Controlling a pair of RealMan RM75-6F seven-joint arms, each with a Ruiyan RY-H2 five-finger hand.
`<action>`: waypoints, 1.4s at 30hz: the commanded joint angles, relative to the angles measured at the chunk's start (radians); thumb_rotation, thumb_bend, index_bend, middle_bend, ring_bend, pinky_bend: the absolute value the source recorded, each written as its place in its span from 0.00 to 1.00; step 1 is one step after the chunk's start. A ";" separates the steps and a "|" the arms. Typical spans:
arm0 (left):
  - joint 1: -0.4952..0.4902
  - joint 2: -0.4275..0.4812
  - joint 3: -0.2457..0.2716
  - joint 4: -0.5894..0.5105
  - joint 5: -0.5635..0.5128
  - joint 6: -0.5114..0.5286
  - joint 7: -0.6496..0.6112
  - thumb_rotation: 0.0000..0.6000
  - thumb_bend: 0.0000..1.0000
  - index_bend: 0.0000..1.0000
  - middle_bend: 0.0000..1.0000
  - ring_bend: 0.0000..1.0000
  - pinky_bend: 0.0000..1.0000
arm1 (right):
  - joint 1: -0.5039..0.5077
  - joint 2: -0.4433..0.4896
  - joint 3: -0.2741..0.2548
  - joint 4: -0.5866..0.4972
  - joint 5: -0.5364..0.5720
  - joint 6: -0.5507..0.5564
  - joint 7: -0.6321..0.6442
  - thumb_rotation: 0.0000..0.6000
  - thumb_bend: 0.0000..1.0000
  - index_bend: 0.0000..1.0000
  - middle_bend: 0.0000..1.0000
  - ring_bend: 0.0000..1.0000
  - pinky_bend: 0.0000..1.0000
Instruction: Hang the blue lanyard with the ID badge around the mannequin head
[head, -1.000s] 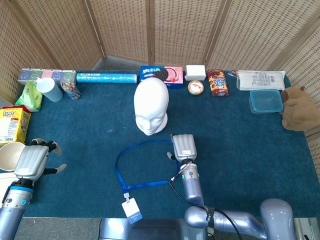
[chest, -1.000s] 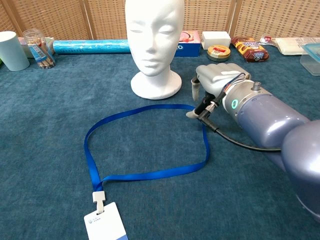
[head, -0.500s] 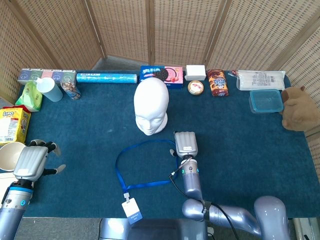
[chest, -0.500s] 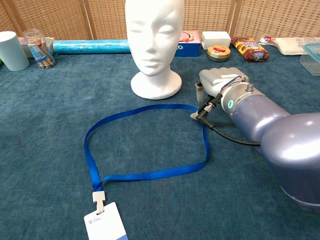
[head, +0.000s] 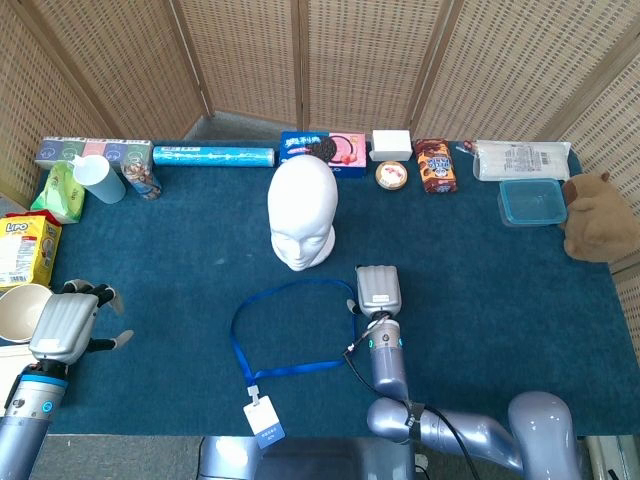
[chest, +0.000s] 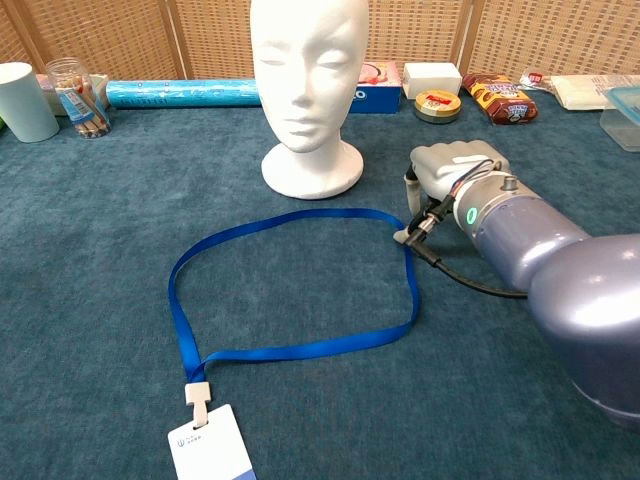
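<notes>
— Where is the blue lanyard (chest: 290, 285)?

— Flat on the blue cloth of the table (chest: 90, 260), spread in a wide loop in front of the white mannequin head (chest: 308, 75). The head stands upright on its round base, and nothing is around it yet. The ID badge (chest: 211, 448) lies at the loop's near end, by the table edge.

— And the right hand (chest: 452, 170)?

— It is low over the cloth at the loop's right corner, back of the hand up, fingers curled under. A fingertip (chest: 402, 236) touches down right at the strap there. Whether it actually pinches the strap, I cannot tell; the hand covers its own grip in both views.

— The left hand (head: 65, 322)?

— Far off at the left edge, beside a bowl, holding nothing, fingers loosely spread.

— Anything behind?

— Snack boxes, a blue roll (head: 213, 156) and a white cup (chest: 22, 101) line the back.
</notes>
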 joint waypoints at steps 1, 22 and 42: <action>-0.001 -0.001 0.002 0.000 0.003 -0.001 -0.002 0.89 0.17 0.54 0.48 0.46 0.24 | 0.000 0.001 -0.005 0.002 0.001 -0.002 -0.001 0.73 0.31 0.46 0.96 1.00 1.00; 0.007 -0.002 0.012 0.011 0.015 0.012 -0.028 0.89 0.17 0.54 0.48 0.46 0.24 | 0.025 0.000 -0.006 -0.008 0.032 -0.008 -0.027 0.73 0.39 0.50 0.96 1.00 1.00; 0.021 0.001 0.020 0.029 0.020 0.021 -0.060 0.89 0.17 0.54 0.48 0.45 0.24 | 0.057 -0.016 0.000 0.017 0.066 -0.017 -0.058 0.83 0.41 0.52 0.96 1.00 1.00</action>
